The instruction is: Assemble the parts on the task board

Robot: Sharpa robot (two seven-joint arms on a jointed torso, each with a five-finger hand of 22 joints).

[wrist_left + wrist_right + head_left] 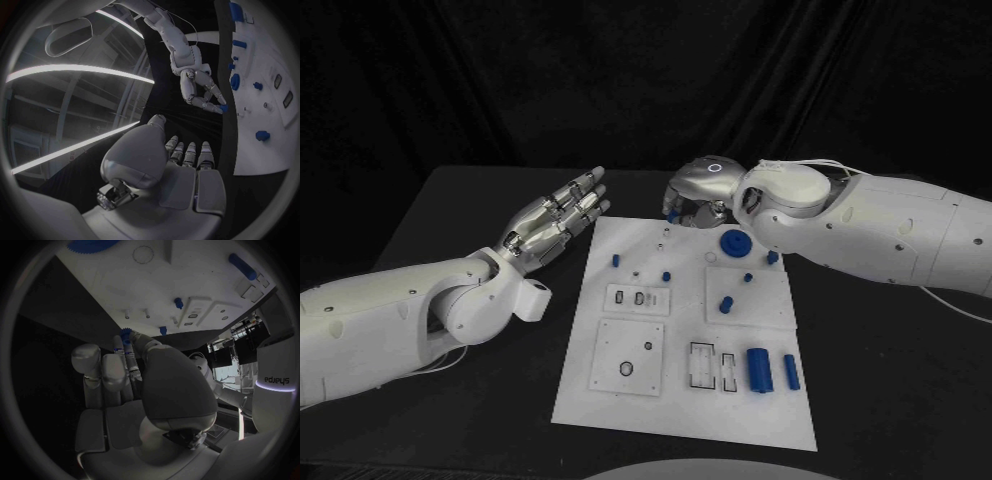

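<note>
The white task board [589,395] lies in the middle of the black table. My right hand [697,195] hovers over the board's far edge and pinches a small blue toothed part [127,334] at its fingertips; the same part [223,107] is in the left wrist view. My left hand [560,225] hangs beside the board's far left corner, fingers straight and apart, holding nothing. On the board lie a blue gear [734,240], small blue pegs [616,260] and two blue cylinders [759,368] near the front right.
Raised white blocks with slots and holes [629,358] sit on the board's left and middle. The black table [877,400] stretches to both sides of the board. A dark curtain hangs behind.
</note>
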